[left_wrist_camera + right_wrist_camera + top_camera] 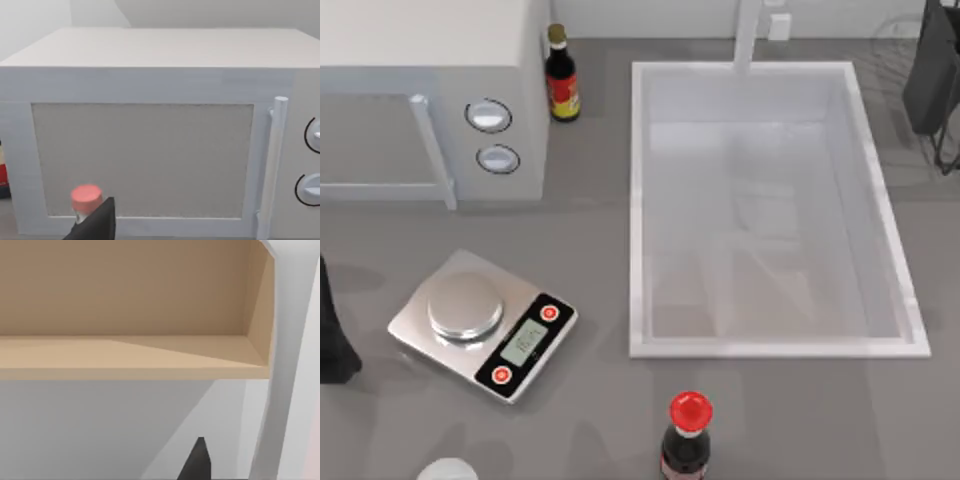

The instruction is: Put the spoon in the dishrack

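grey wire dishrack top-right corner.

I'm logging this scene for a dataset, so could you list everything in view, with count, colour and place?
Boxy microwave: one, white with two round dials, top view's back left.
Dark sauce bottle with red-yellow label: one, beside the microwave's right.
Rectangular sink basin: one, white, centre right.
Faucet: one, white, behind the sink.
Flat kitchen scale: one, silver with round pan and two red buttons, front left.
Dark bottle with red cap: one, front edge, centre.
Round white object: one, front left edge, cut off.
Thin-wire dishrack: one, grey, back right corner, partly visible.
Wooden shelf: one, tan, in right wrist view.
Left arm: black, left edge.
Right arm: black, back right.
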Robot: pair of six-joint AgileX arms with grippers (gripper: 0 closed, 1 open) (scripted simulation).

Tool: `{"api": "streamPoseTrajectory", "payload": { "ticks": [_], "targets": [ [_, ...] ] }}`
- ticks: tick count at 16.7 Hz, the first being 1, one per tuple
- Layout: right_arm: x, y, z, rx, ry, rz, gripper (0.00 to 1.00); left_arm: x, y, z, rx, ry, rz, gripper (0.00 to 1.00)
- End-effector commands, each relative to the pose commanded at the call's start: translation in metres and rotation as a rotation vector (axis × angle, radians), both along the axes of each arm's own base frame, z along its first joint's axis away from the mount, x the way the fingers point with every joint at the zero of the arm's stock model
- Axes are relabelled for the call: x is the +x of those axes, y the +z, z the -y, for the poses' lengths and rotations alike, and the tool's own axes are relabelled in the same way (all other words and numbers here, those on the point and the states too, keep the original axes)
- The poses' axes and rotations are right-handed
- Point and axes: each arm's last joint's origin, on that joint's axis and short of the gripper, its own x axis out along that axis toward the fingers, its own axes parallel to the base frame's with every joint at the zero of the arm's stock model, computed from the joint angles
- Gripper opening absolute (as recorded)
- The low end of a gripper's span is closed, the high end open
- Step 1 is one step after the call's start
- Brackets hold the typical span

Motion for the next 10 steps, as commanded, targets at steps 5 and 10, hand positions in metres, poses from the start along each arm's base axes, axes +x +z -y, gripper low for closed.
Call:
{"api": "streamPoseTrajectory", "payload": {
  "ticks": [5, 10],
  "targets": [
    [0.065, -0.082, -0.015, -0.01, 0.008, 0.018, 0.0, 0.0, 0.0, 0.0, 0.0, 0.0, 0.0, 1.0],
    [0.084, -0.128, -0.033, 0.0, 0.008, 0.0, 0.0, 0.0, 0.0, 0.0, 0.0, 0.0, 0.0, 1.0]
  ]
}}
